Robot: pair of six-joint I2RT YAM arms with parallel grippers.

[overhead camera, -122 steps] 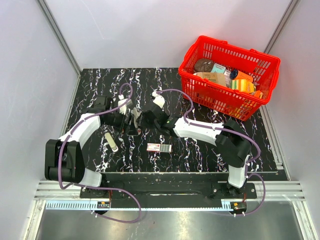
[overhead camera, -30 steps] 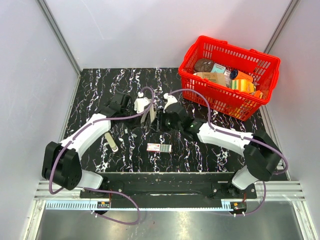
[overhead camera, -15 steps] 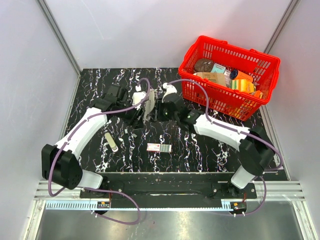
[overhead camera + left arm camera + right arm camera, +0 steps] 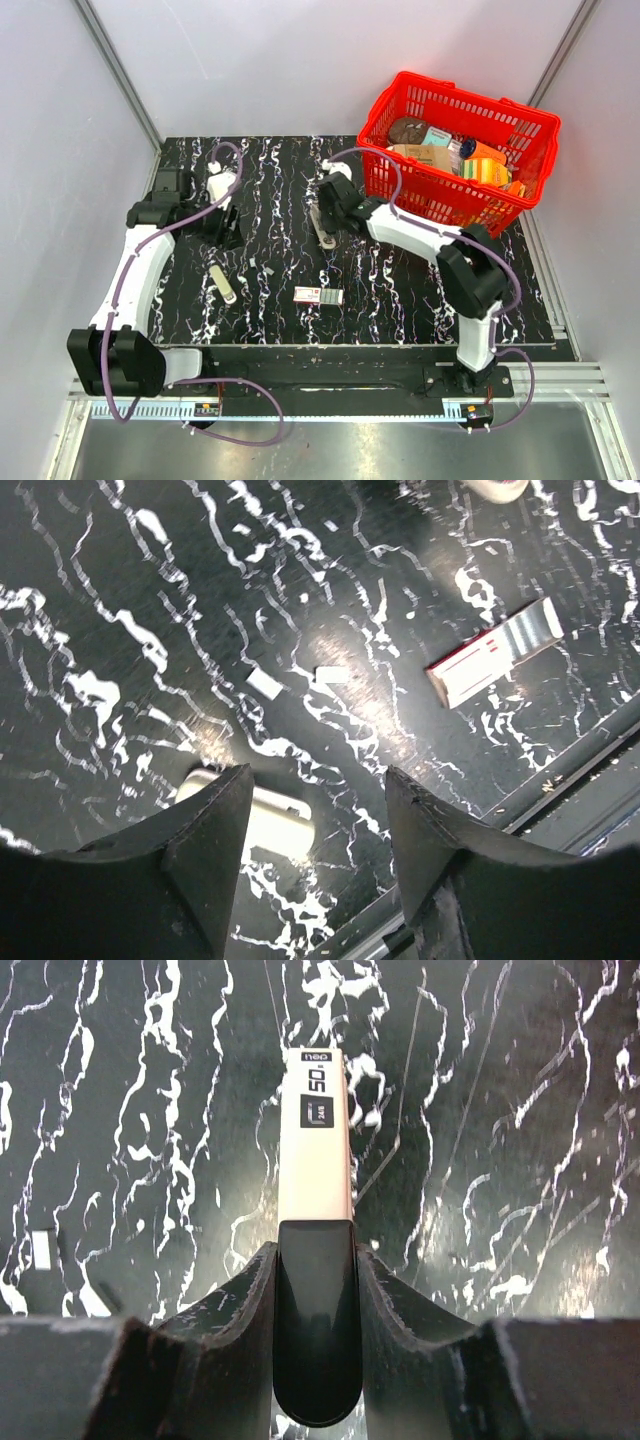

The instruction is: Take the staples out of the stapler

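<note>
Over the middle of the table (image 4: 400,300), the right end effector (image 4: 316,1258) is squeezed around the black back end of the stapler (image 4: 315,1160). The stapler's long side is pointed straight out from the fingers (image 4: 240,1305). The left end effector (image 4: 315,780) is spread wide and empty, well apart on the left, so the right arm is nearer.

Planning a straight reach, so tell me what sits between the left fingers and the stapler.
Nothing. The top view shows bare table between the left fingers and the stapler; two white scraps lie nearer the arm bases, off that line.
</note>
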